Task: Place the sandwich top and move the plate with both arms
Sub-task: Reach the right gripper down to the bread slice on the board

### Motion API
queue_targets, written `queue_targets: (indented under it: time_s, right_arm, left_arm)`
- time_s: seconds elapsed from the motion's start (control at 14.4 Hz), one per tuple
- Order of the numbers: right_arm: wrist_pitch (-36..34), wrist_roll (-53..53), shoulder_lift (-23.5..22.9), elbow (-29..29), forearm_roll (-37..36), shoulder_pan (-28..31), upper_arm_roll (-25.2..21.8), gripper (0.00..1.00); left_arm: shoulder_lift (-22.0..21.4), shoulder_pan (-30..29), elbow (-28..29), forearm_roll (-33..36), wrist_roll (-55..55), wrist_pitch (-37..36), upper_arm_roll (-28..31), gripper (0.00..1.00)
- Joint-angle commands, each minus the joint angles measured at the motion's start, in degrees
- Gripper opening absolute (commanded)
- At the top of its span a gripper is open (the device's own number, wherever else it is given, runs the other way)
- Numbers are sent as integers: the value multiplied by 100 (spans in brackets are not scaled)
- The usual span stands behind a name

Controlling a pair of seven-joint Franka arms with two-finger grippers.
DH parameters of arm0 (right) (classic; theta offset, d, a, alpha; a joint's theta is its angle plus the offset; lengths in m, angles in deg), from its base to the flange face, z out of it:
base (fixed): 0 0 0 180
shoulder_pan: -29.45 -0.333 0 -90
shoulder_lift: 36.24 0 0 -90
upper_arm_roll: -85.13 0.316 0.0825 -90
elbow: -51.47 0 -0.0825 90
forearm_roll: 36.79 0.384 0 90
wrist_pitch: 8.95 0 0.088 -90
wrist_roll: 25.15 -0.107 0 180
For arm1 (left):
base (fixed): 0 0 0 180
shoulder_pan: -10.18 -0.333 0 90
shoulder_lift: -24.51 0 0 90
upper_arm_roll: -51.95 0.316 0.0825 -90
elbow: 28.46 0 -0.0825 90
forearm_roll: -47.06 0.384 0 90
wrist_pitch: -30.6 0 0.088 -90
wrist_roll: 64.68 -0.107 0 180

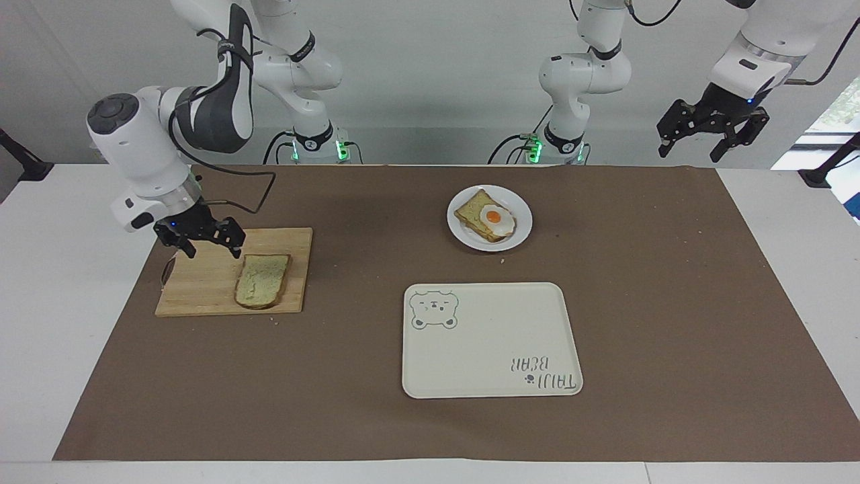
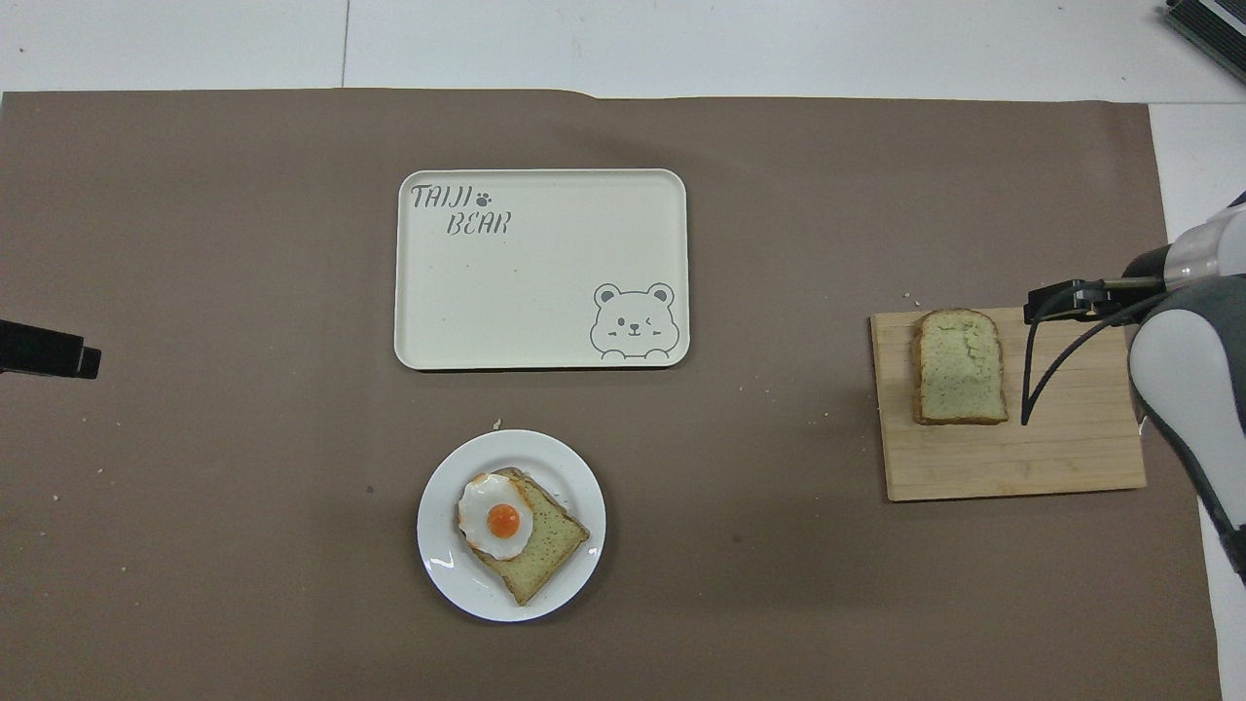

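The sandwich top (image 1: pixel 262 280) lies flat on a wooden cutting board (image 1: pixel 201 289) toward the right arm's end of the table; it also shows in the overhead view (image 2: pixel 960 366). My right gripper (image 1: pixel 208 249) is open and empty, still well above the board, to the side of the slice, not touching it. The white plate (image 1: pixel 522 210) holds a bread slice with a fried egg (image 1: pixel 497 220) and sits near the robots, mid-table; the plate also shows in the overhead view (image 2: pixel 443 570). My left gripper (image 1: pixel 712 138) is open and empty, and waits high at the left arm's end.
A cream tray with a bear drawing (image 1: pixel 490 356) lies farther from the robots than the plate. A brown mat (image 1: pixel 672 302) covers the table. The right arm's cable (image 2: pixel 1032 370) hangs over the cutting board (image 2: pixel 1071 458). Crumbs lie scattered on the mat.
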Motion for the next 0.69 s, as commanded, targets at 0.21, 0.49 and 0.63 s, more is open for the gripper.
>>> queue_targets:
  time_s: [0.21,0.49,0.63]
  right_arm:
    - [564,358,-274,459,342,209,41,100]
    - [899,499,-590,609,657,288,41,100]
    - [1066,649,-775,626,738,306,50,100]
  left_arm:
    - [-99,-6,151,-67,-4,136,-1,100]
    - [-99,-6,151,-67,-4,145,-1,100]
    - [-91,-6,143,-67,-4,145,-1,100]
